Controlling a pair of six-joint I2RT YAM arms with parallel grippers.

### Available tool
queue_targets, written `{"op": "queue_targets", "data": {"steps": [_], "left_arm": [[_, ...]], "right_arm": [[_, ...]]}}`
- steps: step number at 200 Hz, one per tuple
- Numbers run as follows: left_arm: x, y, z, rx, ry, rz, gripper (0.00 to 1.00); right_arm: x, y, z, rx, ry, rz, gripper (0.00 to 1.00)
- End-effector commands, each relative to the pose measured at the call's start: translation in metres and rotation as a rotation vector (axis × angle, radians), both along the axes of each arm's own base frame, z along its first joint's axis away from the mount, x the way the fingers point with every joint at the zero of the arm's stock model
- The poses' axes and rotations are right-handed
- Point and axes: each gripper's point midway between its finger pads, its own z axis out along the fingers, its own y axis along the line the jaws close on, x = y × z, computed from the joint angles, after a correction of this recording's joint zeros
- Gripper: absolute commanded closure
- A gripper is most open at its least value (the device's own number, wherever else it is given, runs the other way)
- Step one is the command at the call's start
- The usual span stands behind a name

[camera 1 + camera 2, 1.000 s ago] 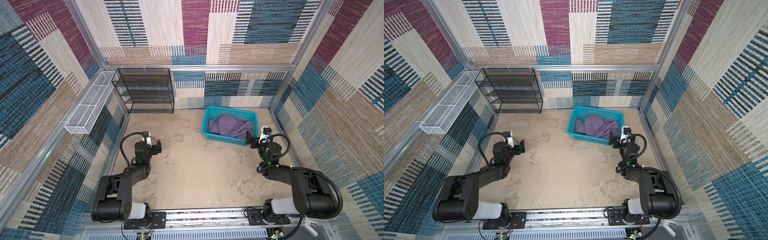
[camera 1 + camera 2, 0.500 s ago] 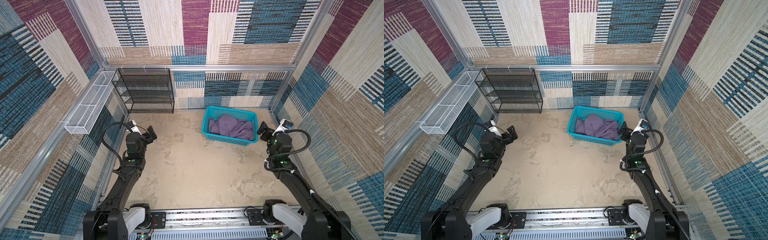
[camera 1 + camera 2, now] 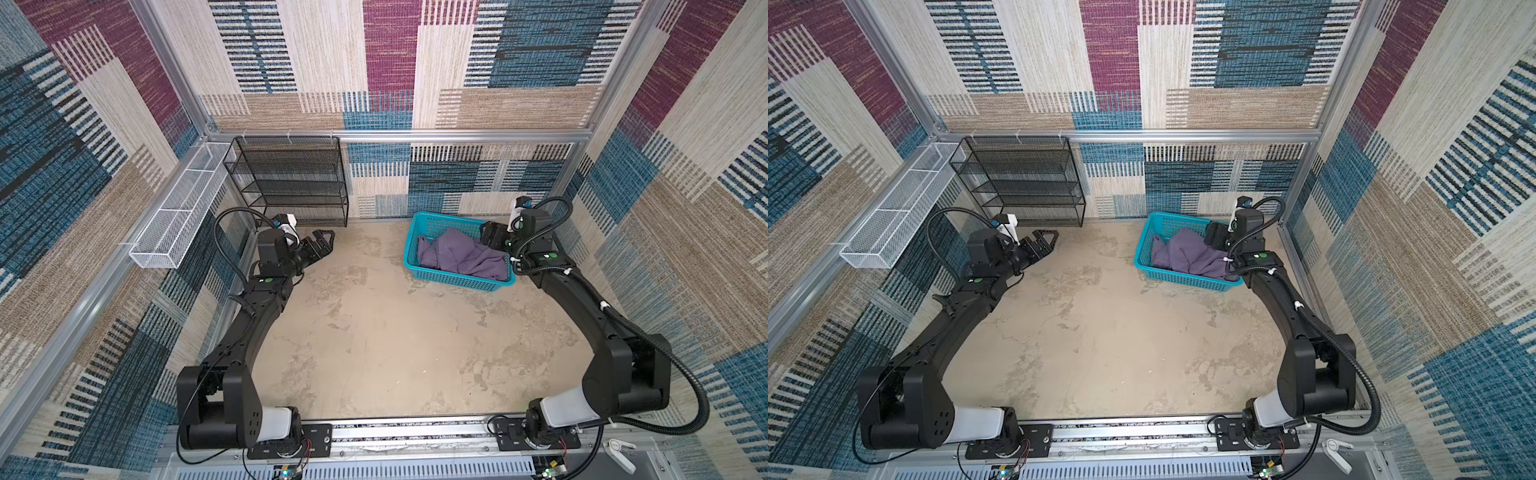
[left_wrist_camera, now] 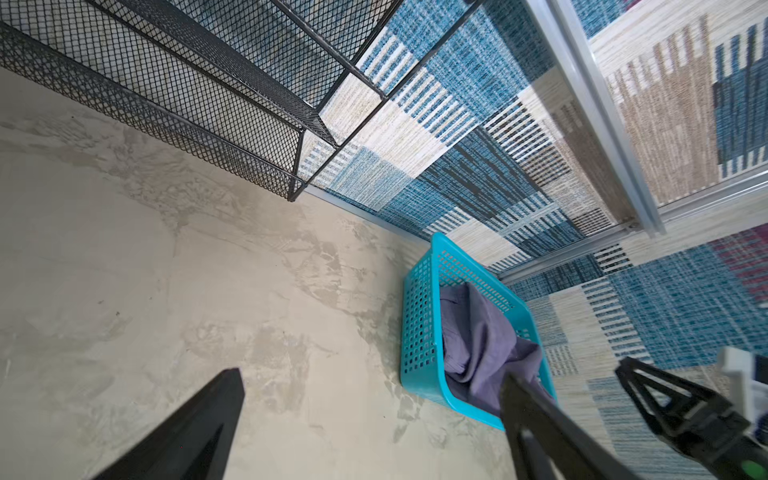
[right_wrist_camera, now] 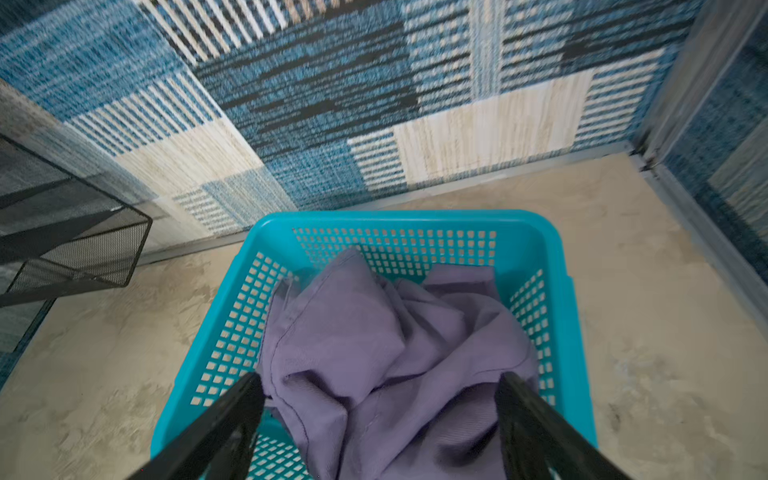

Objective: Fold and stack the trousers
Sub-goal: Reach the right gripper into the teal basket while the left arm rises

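The trousers are a crumpled muted-purple heap inside the teal basket at the back right. My right gripper hangs over the basket's right end. In the right wrist view its jaws stand open, one on each side of the trousers, with nothing pinched. My left gripper is open over bare tabletop in front of the rack, far from the basket. Nothing lies between the left gripper's fingers.
A black mesh shelf rack stands against the back wall at the left. A white wire tray hangs on the left wall. The beige tabletop is enclosed by patterned walls on three sides, with the arm rail at the front.
Both grippers have risen from around mid-table and moved a little farther back. The right gripper came over the basket and the trousers. The left one moved up near the rack.
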Motion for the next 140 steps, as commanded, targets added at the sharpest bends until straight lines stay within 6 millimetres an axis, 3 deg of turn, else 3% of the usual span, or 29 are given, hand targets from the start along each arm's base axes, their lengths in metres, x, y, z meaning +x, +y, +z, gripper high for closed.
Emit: {"op": "queue_targets", "data": {"steps": [1,34,53,63,79,114,135,140], "left_arm": [[-0.018,0.019,0.010,-0.029,0.022,0.136,0.01],[-0.056,0.050,0.007,-0.221,-0.014,0.324,0.01],[-0.063,0.051,0.018,-0.174,-0.064,0.297,0.01],[-0.063,0.050,0.019,-0.132,-0.039,0.282,0.03],[-0.060,0.047,0.019,-0.088,-0.020,0.249,0.14],[-0.060,0.038,0.013,-0.057,0.013,0.189,0.18],[-0.060,0.027,0.009,-0.050,0.048,0.116,0.28],[-0.061,0.024,0.006,-0.052,0.063,0.106,0.28]], "right_arm": [[-0.003,0.024,-0.024,0.033,0.111,0.100,0.10],[0.008,0.045,-0.041,0.101,0.152,0.168,0.10],[0.015,0.051,-0.055,0.134,0.198,0.176,0.12],[0.019,0.055,-0.064,0.149,0.230,0.185,0.14],[0.026,0.058,-0.084,0.160,0.303,0.176,0.20],[0.045,0.061,-0.130,0.190,0.413,0.131,0.27],[0.061,0.059,-0.139,0.196,0.412,0.091,0.38],[0.070,0.062,-0.129,0.202,0.382,0.095,0.46]]}}
